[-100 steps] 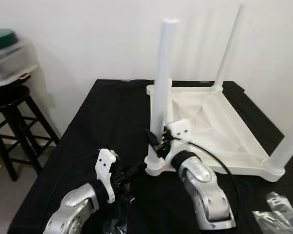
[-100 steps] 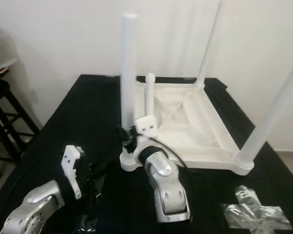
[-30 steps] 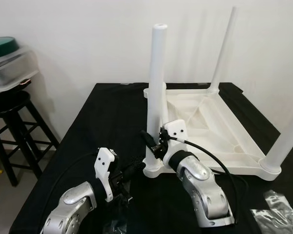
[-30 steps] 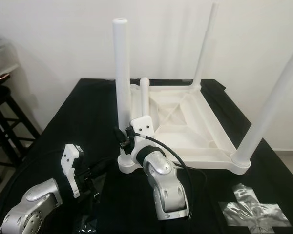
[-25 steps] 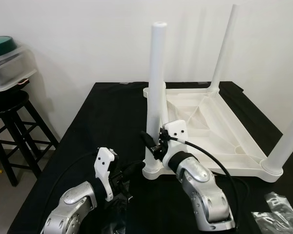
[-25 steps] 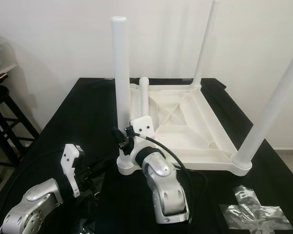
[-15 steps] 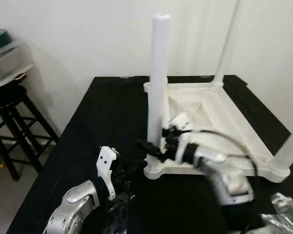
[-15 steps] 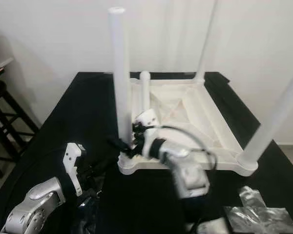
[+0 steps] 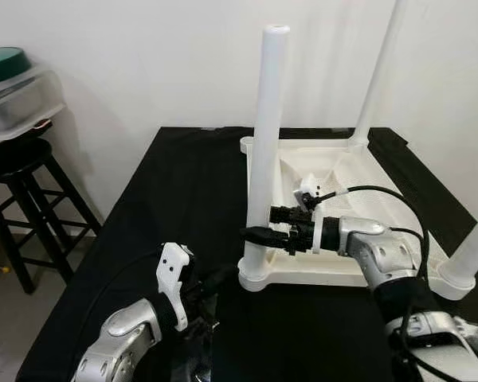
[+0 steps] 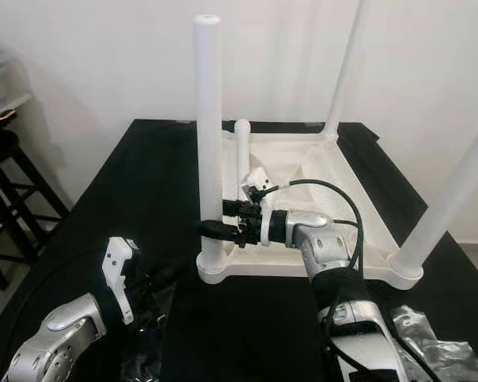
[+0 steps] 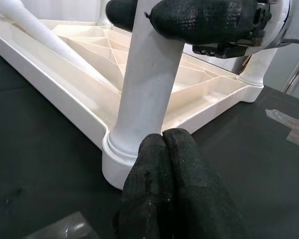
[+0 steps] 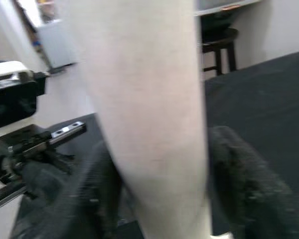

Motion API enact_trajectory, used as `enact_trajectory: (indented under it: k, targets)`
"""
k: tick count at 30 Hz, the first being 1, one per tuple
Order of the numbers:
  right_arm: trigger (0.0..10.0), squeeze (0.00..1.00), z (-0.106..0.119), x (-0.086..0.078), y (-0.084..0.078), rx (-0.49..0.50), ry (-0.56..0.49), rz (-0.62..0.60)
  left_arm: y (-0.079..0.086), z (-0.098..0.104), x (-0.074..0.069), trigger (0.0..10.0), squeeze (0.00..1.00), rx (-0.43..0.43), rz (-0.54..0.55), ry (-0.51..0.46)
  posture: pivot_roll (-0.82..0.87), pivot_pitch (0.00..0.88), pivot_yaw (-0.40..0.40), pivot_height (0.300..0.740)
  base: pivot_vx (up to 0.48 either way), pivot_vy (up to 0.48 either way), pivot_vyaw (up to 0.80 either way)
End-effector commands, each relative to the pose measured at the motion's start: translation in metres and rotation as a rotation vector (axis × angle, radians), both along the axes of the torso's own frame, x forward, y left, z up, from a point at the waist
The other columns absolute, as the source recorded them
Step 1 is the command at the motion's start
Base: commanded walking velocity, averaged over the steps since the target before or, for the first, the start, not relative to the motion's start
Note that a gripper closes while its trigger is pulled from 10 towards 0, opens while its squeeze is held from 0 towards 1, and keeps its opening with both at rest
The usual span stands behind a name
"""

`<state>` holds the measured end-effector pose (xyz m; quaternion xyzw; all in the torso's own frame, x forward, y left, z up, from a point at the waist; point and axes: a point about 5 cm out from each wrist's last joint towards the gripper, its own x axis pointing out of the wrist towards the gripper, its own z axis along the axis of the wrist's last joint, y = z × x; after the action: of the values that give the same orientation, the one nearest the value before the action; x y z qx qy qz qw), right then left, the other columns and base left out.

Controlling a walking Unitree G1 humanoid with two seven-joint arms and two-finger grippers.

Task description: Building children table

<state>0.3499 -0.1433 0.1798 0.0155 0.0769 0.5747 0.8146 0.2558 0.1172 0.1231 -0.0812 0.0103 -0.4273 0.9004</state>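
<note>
A white children's table (image 9: 344, 269) lies upside down on a black tabletop (image 9: 175, 199). Its near-left leg (image 9: 267, 119) stands upright in its corner socket (image 11: 120, 149). My right gripper (image 9: 264, 226) comes in from the right and is shut on this leg low down, one black finger (image 12: 241, 179) on each side. Just below the socket sits my left gripper (image 11: 163, 135), shut and empty, its tips close to the socket's base. Two more legs (image 9: 378, 72) (image 9: 474, 251) stand at the right corners, and another leg (image 10: 241, 155) lies in the upturned table behind the held one.
A black stool (image 9: 20, 187) stands left of the table with a green-lidded plastic box (image 9: 16, 83) on it. Crumpled clear wrap (image 10: 430, 342) lies at the front right, and more wrap (image 10: 143, 350) lies under my left arm. A white wall is close behind.
My right arm has swung out to the right, and its gripper now holds the near-left leg from the side. The left gripper stays by the socket. The camera has shifted slightly.
</note>
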Motion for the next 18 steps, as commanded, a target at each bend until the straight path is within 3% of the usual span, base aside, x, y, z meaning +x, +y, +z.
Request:
enact_trajectory:
  k: [1,13,14,15,16,17,18]
  targets:
    - [0.0,0.00,0.005,0.002,-0.001,0.005,-0.017,0.010,0.002,-0.002,-0.002,10.0,0.00,0.011,-0.001,0.003,-0.03,0.000,-0.013,0.740,0.000,0.000,0.00]
    - [0.0,0.00,-0.011,-0.003,-0.003,-0.011,-0.055,-0.138,0.002,-0.002,-0.002,10.0,0.00,0.009,-0.001,0.002,-0.04,0.000,-0.010,0.740,0.000,0.000,0.00]
    - [0.0,0.00,-0.017,-0.006,0.004,-0.061,-0.071,-0.342,0.003,-0.001,-0.003,10.0,0.00,0.009,0.000,0.001,-0.05,0.000,-0.014,0.740,0.000,0.000,0.00]
    - [0.0,0.00,-0.017,-0.006,0.004,-0.061,-0.071,-0.342,0.003,-0.001,-0.003,10.0,0.00,0.009,0.000,0.001,-0.05,0.000,-0.014,0.740,0.000,0.000,0.00]
    - [0.0,0.00,-0.019,-0.004,0.004,-0.088,-0.076,-0.677,0.004,0.000,-0.003,10.0,0.00,0.010,0.000,0.000,-0.05,0.000,-0.014,0.740,0.000,0.000,0.00]
    - [0.0,0.00,-0.039,-0.031,0.028,-0.122,-0.015,-0.824,0.005,0.000,-0.002,10.0,0.00,0.011,-0.001,0.000,-0.07,0.000,-0.004,0.740,0.000,0.000,0.00]
    - [0.0,0.00,-0.039,-0.031,0.028,-0.122,-0.015,-0.824,0.005,0.000,-0.002,10.0,0.00,0.011,-0.001,0.000,-0.07,0.000,-0.004,0.740,0.000,0.000,0.00]
